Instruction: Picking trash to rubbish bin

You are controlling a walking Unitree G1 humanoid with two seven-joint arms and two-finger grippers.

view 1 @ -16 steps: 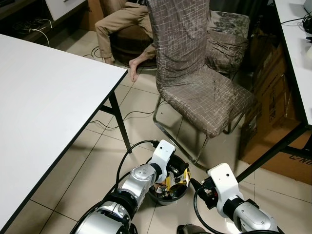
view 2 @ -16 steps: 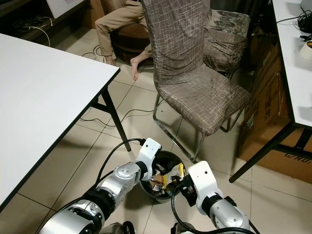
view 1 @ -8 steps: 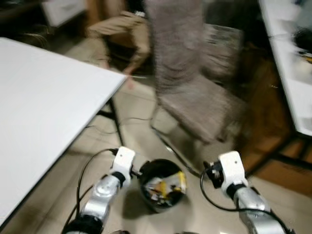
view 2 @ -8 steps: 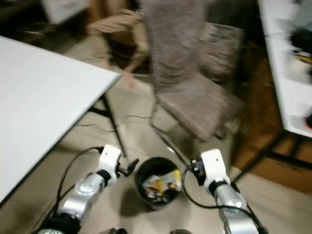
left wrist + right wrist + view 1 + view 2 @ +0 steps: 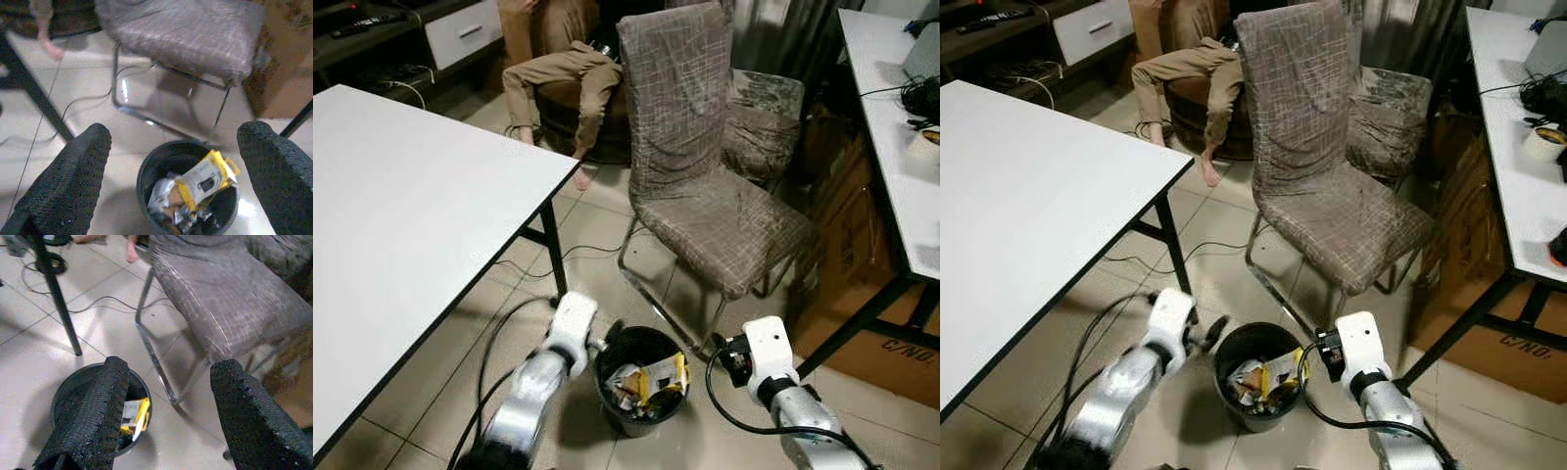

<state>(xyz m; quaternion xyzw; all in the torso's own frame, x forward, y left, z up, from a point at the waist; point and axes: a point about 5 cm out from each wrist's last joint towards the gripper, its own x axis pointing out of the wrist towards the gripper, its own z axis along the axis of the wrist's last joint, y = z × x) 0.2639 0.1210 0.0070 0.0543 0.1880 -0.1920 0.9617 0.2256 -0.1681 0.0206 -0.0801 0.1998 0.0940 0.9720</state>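
Observation:
A black rubbish bin [image 5: 651, 331] stands on the tiled floor in front of me. It holds crumpled trash, with a yellow and white wrapper [image 5: 658, 378] on top. My left gripper [image 5: 600, 344] hovers just off the bin's left rim, open and empty. In the left wrist view its fingers [image 5: 73, 181] spread wide with the bin [image 5: 146, 181] between them. My right gripper [image 5: 728, 355] sits to the right of the bin, also open and empty. In the right wrist view, the bin [image 5: 68, 387] lies behind one of its fingers [image 5: 98, 416].
A white table [image 5: 401, 225] with a black leg [image 5: 554, 245] stands on my left. A brown fabric chair [image 5: 705, 196] is just beyond the bin. A person's legs [image 5: 558, 73] are at the back. Cables [image 5: 578, 250] cross the floor. A second table [image 5: 901, 127] and a cardboard box [image 5: 867, 255] are on the right.
The camera has tilted up. My left gripper has drawn back from over the bin to its left rim. The right gripper has moved slightly away to the right.

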